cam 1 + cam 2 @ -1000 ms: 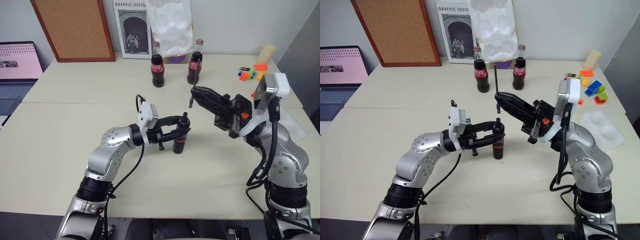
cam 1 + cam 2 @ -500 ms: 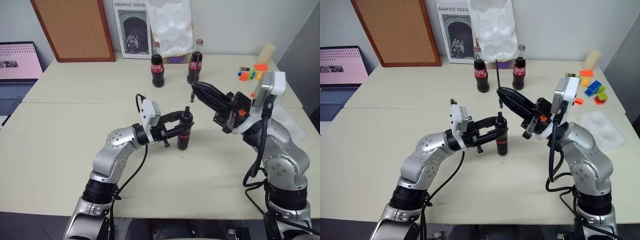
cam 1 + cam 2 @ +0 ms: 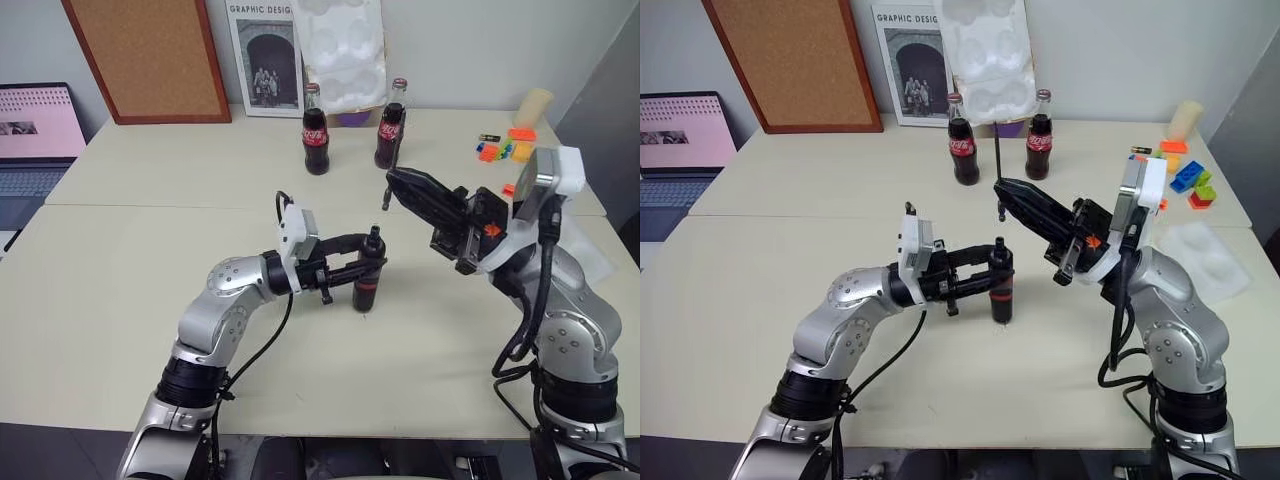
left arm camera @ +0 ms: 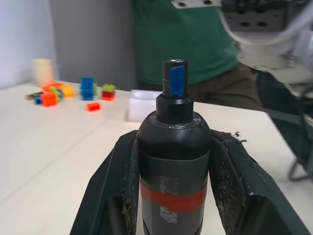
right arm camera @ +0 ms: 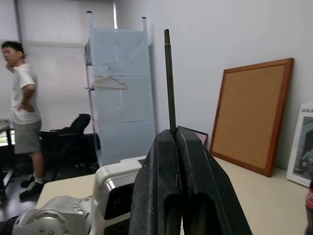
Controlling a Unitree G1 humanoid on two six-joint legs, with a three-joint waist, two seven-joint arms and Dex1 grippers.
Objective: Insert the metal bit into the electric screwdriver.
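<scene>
At frame centre, left gripper (image 3: 374,262) fingers clench the electric screwdriver (image 3: 366,281); right gripper (image 3: 392,178) pinches the metal bit (image 3: 998,170), which should align above the blue tip (image 4: 174,81) before lowering.

bare table (image 3: 760,270) lies open around both arms; two cola bottles (image 3: 963,150) stand well behind.

The electric screwdriver (image 3: 1001,292) stands upright near the middle of the counter (image 3: 760,300), clamped in the left pincer (image 3: 992,278), which reaches in from the left. Just right of it and higher, the right pincer (image 3: 1004,190) pinches the metal bit (image 3: 998,165) upright, apart from the screwdriver. Two bottles (image 3: 962,152) stand behind, toy blocks (image 3: 1185,175) far right.
</scene>
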